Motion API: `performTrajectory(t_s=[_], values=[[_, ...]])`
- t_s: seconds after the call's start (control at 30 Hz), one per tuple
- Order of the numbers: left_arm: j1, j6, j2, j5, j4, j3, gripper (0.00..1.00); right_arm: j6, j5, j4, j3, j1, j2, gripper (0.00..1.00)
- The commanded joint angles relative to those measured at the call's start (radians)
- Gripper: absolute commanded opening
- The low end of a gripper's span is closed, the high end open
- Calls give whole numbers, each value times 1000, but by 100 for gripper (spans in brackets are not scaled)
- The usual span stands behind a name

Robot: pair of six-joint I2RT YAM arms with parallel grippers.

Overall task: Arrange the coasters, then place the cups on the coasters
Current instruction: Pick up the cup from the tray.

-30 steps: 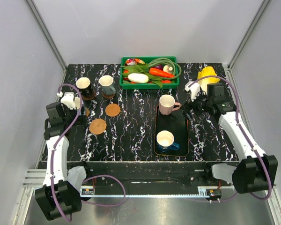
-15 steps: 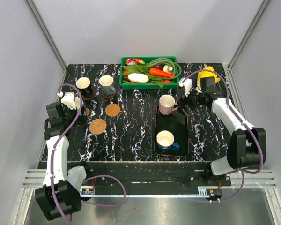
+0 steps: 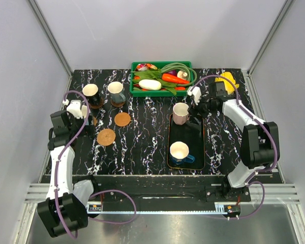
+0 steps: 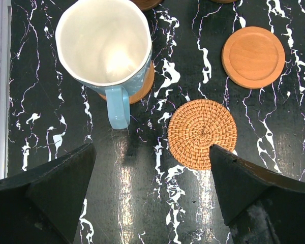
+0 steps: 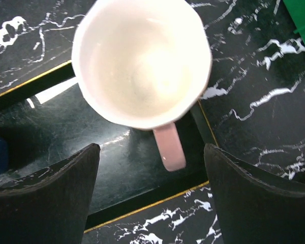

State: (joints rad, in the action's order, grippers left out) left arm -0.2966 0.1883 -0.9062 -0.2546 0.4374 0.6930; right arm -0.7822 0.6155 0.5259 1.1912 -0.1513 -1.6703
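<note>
Both arms bent; left black two-finger pincer parked around 9 o'clock, jaws wide, right black two-finger pincer out at 3 o'clock, also spread.
</note>
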Motion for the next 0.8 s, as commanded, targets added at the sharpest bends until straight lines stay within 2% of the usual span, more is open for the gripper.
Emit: performTrajectory(t_s=[0.0, 0.17, 0.43, 0.77], values=[[-7, 16, -3, -17, -48, -4, 99, -66, 46, 11, 9, -53, 23, 88], [-7, 16, -3, -14, -48, -6, 99, -83, 35, 31, -25, -103, 32, 86], [-7, 16, -5, -15, -49, -4, 99, -77, 33, 42, -50, -103, 70, 85], [-7, 17, -7, -12, -48, -4, 99, 81, -16, -115, -62, -103, 46, 83]])
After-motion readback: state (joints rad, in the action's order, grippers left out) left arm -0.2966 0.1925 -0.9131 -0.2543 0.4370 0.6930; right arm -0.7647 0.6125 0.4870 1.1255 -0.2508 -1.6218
